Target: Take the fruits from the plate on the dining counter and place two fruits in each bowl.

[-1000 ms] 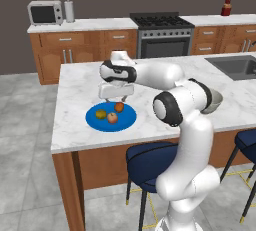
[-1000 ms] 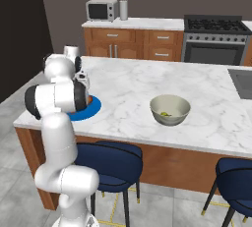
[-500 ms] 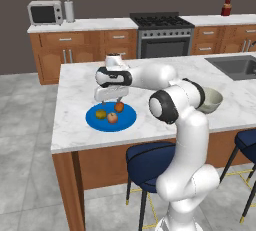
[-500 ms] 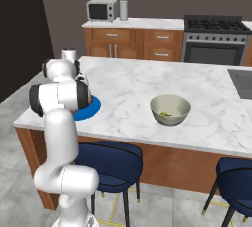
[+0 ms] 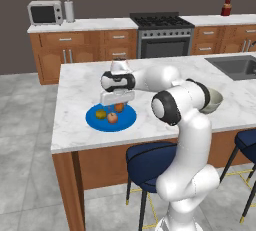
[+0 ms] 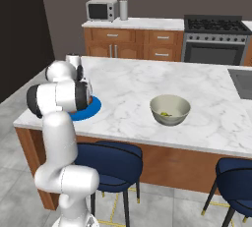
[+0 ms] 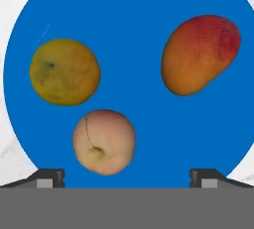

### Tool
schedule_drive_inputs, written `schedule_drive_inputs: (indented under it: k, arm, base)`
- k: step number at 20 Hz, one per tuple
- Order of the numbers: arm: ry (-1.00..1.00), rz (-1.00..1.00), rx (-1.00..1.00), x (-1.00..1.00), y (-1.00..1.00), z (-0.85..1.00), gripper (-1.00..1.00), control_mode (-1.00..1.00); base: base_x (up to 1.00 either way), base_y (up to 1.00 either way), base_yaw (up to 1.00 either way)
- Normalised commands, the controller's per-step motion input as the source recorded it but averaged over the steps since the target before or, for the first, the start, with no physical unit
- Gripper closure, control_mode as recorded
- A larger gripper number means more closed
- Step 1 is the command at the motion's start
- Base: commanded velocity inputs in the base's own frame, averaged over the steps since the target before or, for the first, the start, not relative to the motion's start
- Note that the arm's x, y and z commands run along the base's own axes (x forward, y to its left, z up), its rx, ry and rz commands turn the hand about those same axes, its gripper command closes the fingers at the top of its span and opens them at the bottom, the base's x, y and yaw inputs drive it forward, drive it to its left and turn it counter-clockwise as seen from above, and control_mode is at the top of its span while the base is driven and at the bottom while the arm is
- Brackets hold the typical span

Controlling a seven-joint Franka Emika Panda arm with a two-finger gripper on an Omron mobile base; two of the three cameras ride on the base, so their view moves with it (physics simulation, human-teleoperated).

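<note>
The fingers [image 7: 127,176] stand wide apart and hold nothing; in the hand view their two dark tips rise at the lower left and lower right, with blue plate between them. Just above the gap, nearer the left tip, lies the pinkish-red fruit [image 7: 104,142], pale and creased, clear of both tips. Up and to its left sits the olive-yellow fruit [image 7: 65,72], close beside it but apart. Across the plate to the right lies the orange fruit [image 7: 198,53], longer than the others and blushed red at its far end, well apart from the other two. All three rest on the blue plate [image 7: 139,5], whose rim curves off against white marble at the corners.

In the left base view the hand [image 5: 117,97] hangs straight down over the plate [image 5: 95,121], just above the fruits, and the plate lies near the front left part of the dining counter [image 5: 75,100].

Further right along the same counter stands the pale cream-grey bowl [image 6: 170,110], well apart from the plate, with a small yellow-green fruit [image 6: 165,114] in its bottom. In the right base view the arm's shoulder covers most of the plate, leaving only a blue sliver of its edge.
</note>
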Motion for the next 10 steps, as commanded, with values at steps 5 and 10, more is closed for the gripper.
schedule_drive_inputs:
  k: [5,10]
  arm:
    - [-0.02,0.00,0.00,0.00,0.01,-0.46,-1.00,-1.00]
    - [-0.08,0.00,0.00,0.00,0.02,-0.14,-1.00,-1.00]
  base:
    - [0.00,0.00,0.00]
    - [0.00,0.00,0.00]
